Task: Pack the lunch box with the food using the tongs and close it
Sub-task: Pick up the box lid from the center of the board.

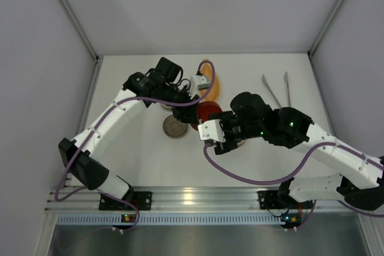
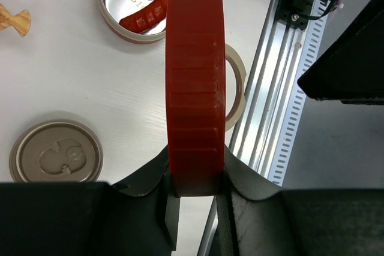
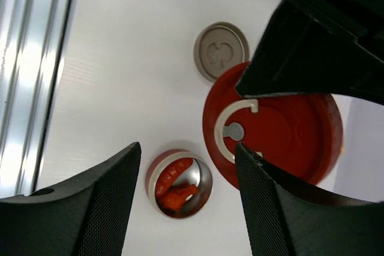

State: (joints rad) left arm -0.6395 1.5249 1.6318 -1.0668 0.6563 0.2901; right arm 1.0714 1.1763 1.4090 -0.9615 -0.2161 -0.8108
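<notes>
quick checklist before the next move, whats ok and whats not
1. Hold of left gripper on red lid: ok.
2. Empty right gripper, jaws apart: ok.
3. Some food in the tin: ok.
4. Placing of red lid over the tin: not ok, it is off to one side.
5. Both arms apart from the tongs: ok.
6. All food packed: cannot tell.

We are looking into a robotics lab cell: plain grey panels [image 1: 198, 10] are closing in the white bench [image 1: 144, 154] at nine, twelve and three o'clock, while the left arm [image 1: 111, 121] and right arm [image 1: 342, 151], trailing purple cables [image 1: 252, 179], are sitting bolted to an aluminium rail [image 1: 198, 196] at six o'clock.
</notes>
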